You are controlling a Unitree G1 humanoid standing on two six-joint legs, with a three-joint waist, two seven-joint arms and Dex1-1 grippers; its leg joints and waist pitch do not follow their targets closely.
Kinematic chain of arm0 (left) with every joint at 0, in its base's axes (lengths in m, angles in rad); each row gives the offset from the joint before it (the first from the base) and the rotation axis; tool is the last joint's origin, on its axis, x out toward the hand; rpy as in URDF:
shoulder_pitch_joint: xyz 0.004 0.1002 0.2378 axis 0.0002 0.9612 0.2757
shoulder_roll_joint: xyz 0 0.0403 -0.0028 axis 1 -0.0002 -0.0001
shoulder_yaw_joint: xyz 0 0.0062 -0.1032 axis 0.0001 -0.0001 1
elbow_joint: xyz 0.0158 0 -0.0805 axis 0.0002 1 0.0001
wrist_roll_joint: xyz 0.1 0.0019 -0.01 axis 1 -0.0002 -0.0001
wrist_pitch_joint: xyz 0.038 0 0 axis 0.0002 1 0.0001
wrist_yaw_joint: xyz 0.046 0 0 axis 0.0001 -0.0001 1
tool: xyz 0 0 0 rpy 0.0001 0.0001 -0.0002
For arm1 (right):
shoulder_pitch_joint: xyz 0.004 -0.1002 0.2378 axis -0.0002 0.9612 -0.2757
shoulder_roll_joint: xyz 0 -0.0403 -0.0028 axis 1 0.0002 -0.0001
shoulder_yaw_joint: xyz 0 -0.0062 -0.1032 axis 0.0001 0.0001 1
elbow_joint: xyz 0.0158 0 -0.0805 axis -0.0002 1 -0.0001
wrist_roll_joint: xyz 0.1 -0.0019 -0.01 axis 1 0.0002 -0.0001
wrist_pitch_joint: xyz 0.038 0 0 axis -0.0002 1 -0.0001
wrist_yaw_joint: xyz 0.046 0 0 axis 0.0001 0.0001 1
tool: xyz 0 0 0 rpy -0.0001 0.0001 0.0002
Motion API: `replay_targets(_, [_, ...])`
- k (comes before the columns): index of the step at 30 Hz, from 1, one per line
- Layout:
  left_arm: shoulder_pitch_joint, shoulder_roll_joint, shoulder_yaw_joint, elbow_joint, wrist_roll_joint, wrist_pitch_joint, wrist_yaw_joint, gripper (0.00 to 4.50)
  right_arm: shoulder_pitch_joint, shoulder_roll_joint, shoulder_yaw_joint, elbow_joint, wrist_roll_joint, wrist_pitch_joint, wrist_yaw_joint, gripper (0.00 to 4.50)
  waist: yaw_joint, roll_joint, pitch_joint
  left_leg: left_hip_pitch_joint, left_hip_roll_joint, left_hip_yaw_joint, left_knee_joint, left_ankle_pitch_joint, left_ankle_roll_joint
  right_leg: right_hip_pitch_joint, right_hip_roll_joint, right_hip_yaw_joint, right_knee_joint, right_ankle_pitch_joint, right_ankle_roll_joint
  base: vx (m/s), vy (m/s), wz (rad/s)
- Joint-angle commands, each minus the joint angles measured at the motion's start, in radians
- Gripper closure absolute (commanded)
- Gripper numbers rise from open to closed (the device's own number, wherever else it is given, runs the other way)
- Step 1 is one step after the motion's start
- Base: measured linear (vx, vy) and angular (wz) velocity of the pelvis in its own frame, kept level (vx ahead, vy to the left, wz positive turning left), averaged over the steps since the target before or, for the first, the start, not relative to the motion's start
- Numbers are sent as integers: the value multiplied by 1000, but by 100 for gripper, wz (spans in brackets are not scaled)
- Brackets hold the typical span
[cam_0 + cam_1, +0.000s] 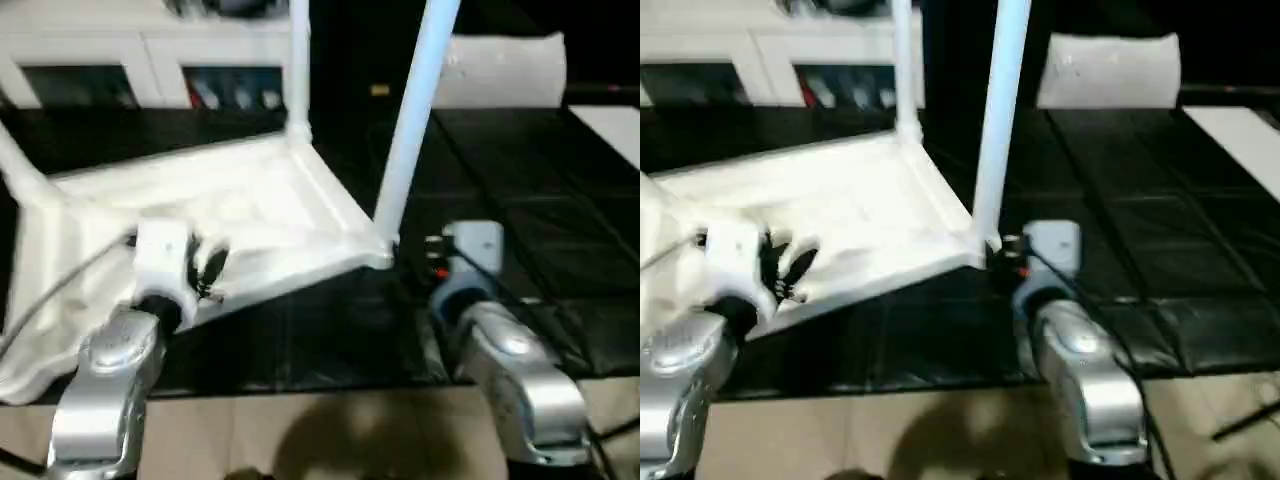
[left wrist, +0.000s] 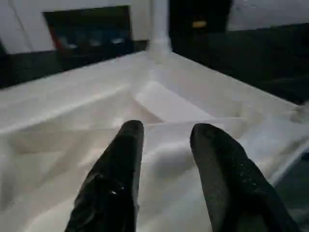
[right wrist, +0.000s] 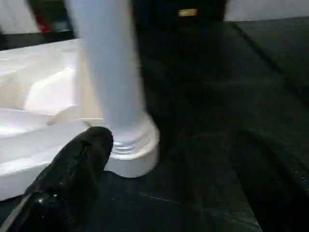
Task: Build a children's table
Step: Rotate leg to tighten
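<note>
The children's table top (image 1: pixel 250 215) lies upside down on the black mat, ribbed underside up and tilted. Three white legs stand in its corner sockets: one at the far corner (image 1: pixel 298 60), one at the near right corner (image 1: pixel 410 110), one at the left (image 1: pixel 20 165). My left gripper (image 2: pixel 166 145) hovers open over the ribs near the top's front edge, with nothing between its fingers (image 2: pixel 126 150). My right gripper (image 3: pixel 178 164) is open just beside the near right corner, one finger (image 3: pixel 87 154) next to the leg's base (image 3: pixel 128 145) without touching it.
A white glass-door cabinet (image 1: pixel 150 60) stands along the back. A white block (image 1: pixel 500 70) sits at the back right, and a flat white sheet (image 1: pixel 615 125) lies at the right edge. Black mats (image 1: pixel 520 200) cover the work table; tan floor (image 1: pixel 300 430) runs in front.
</note>
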Motion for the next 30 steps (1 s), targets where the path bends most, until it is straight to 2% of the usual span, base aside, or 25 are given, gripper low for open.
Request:
replay_targets(1, [1,-2,-8,21,-4,24,0,265,-2,-5,-5,2,1,-10,3,31,-5,3,-44,18,63,-53,-75,-367,-28,14,-98,63,-100,-519,-22,0,0,0])
replay_targets(3, [-31,8,-7,28,-10,19,-12,265,0,-22,19,0,-9,-26,25,31,-13,4,-48,10,64,-57,-77,-349,-22,19,-96,60,-101,-511,-5,0,0,0])
replay_targets(5, [-45,12,-4,34,-17,6,-21,265,-3,-29,27,3,-13,-34,33,31,-13,9,-50,13,64,-56,-76,-351,-19,16,-95,59,-102,-502,-5,0,0,0])
replay_targets(7, [-55,17,-2,35,-27,7,-26,265,-5,-32,32,5,-17,-39,35,31,-14,7,-51,13,64,-55,-75,-344,-12,15,-95,60,-102,-487,-16,0,0,0])
replay_targets(8, [-75,40,-20,46,-51,13,-61,265,-16,-38,33,13,-24,-47,39,31,-11,17,-52,14,63,-56,-75,-341,-11,15,-96,60,-99,-480,-21,0,0,0])
replay_targets(9, [-90,56,-34,54,-67,19,-86,247,-25,-42,32,18,-30,-52,40,29,-12,14,-53,15,63,-55,-75,-340,-11,12,-93,60,-101,-476,-22,0,0,0])
replay_targets(12, [-114,74,-67,75,-88,13,-146,247,-41,-67,29,33,-35,-52,54,29,-9,15,-53,17,67,-55,-78,-341,-17,14,-92,62,-94,-439,-40,0,0,0])
replay_targets(14, [-132,77,-89,99,-87,4,-175,247,-48,-88,30,40,-37,-67,74,29,-8,13,-55,13,66,-53,-77,-324,-16,17,-95,65,-91,-421,-48,0,0,0])
replay_targets(15, [-160,85,-126,144,-72,-21,-211,247,-56,-122,35,48,-37,-68,106,29,-5,14,-56,11,66,-52,-76,-307,-13,19,-96,66,-88,-410,-50,0,0,0])
replay_targets(16, [-196,107,-188,206,-52,-48,-277,247,-64,-161,37,57,-26,-75,156,29,-3,12,-56,15,61,-48,-74,-298,1,17,-92,66,-96,-431,-37,0,0,0])
replay_targets(17, [-223,123,-234,254,-36,-68,-325,247,-69,-187,35,64,-16,-74,191,29,1,14,-56,18,60,-49,-73,-300,3,16,-93,66,-97,-446,-30,0,0,0])
replay_targets(19, [-237,123,-248,279,-34,-62,-341,247,-72,-202,37,68,-21,-78,202,29,-3,14,-56,10,65,-53,-76,-294,0,25,-98,66,-93,-440,-36,0,0,0])
replay_targets(20, [-261,128,-275,324,-22,-81,-371,233,-75,-228,41,73,-23,-89,231,29,-5,25,-58,12,66,-53,-73,-285,-3,23,-100,67,-90,-417,-51,0,0,0])
replay_targets(21, [-293,125,-298,383,-7,-86,-391,211,-80,-254,39,79,-26,-101,254,29,-10,21,-58,13,61,-49,-71,-292,6,22,-93,64,-100,-425,-46,0,0,0])
replay_targets(22, [-314,123,-312,422,2,-89,-403,211,-83,-270,36,83,-28,-109,269,29,-10,18,-61,15,62,-49,-68,-285,8,25,-95,65,-94,-414,-52,0,0,0])
replay_targets(23, [-314,123,-312,422,2,-89,-403,211,-83,-270,36,83,-28,-109,269,29,-7,17,-62,6,60,-48,-67,-255,20,31,-100,66,-91,-402,-61,0,0,0])
replay_targets(24, [-362,109,-330,510,23,-107,-405,201,-84,-304,28,94,-25,-115,302,29,-9,17,-62,1,59,-47,-65,-225,35,33,-99,65,-91,-396,-68,0,0,0])
replay_targets(26, [-400,96,-336,577,28,-111,-400,177,-80,-333,26,100,-26,-120,327,29,-5,20,-67,4,59,-44,-60,-201,47,33,-97,63,-91,-384,-71,0,0,0])
replay_targets(29, [-465,84,-347,708,45,-149,-397,165,-80,-362,-13,93,24,-91,381,29,-6,17,-67,1,58,-44,-59,-186,65,35,-95,60,-93,-377,-76,0,0,0])
replay_targets(30, [-487,85,-352,755,44,-172,-406,144,-84,-372,-23,94,44,-84,398,29,-6,15,-70,-2,61,-46,-59,-174,76,38,-96,58,-90,-359,-82,0,0,0])
